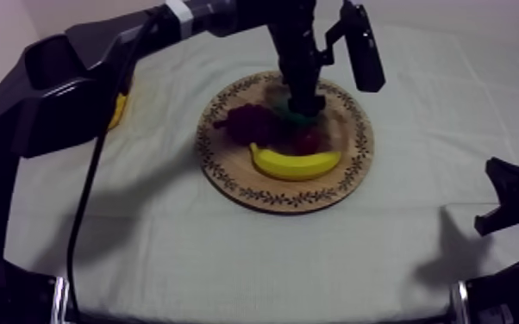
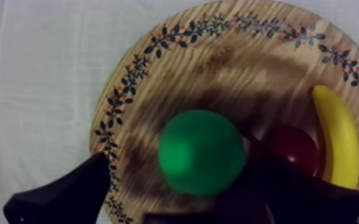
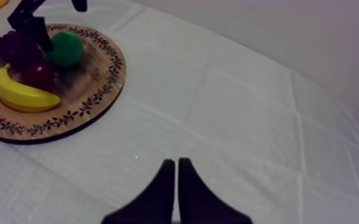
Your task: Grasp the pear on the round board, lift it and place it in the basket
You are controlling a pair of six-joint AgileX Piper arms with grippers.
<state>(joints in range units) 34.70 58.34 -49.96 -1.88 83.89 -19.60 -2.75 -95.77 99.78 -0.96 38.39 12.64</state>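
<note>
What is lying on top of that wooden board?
A pear, a small red fruit, a banana and grapes lie on the board. The left gripper hangs open over the pear, covering most of it from above.

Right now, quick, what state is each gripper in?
Left gripper: open, straddling the pear, not yet closed on it.
Right gripper: closed, holding nothing.
</note>
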